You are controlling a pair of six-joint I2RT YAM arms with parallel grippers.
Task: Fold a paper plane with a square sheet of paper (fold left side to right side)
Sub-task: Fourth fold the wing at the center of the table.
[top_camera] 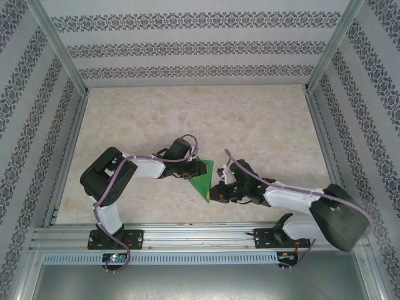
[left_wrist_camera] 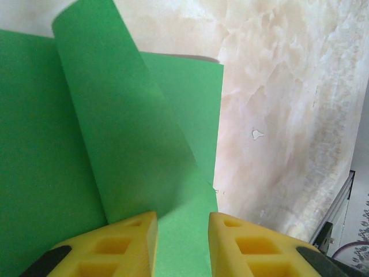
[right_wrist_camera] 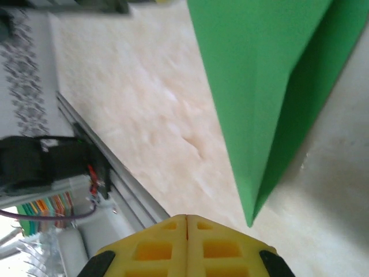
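Note:
The green sheet of paper (top_camera: 204,180) lies on the table between the two grippers, folded into a pointed triangle with its tip toward the near edge. My left gripper (top_camera: 187,169) is at its left side. In the left wrist view its yellow jaws (left_wrist_camera: 183,222) stand apart over the paper (left_wrist_camera: 34,144), and a curled flap (left_wrist_camera: 115,115) rises from beside the left finger. My right gripper (top_camera: 216,194) is shut with nothing in it. Its tip (right_wrist_camera: 186,219) is just short of the paper's pointed corner (right_wrist_camera: 249,222).
The marble-patterned tabletop (top_camera: 200,119) is walled by patterned panels (top_camera: 25,100) on the left, back and right. A metal rail (top_camera: 200,237) with both arm bases runs along the near edge, close behind the right gripper.

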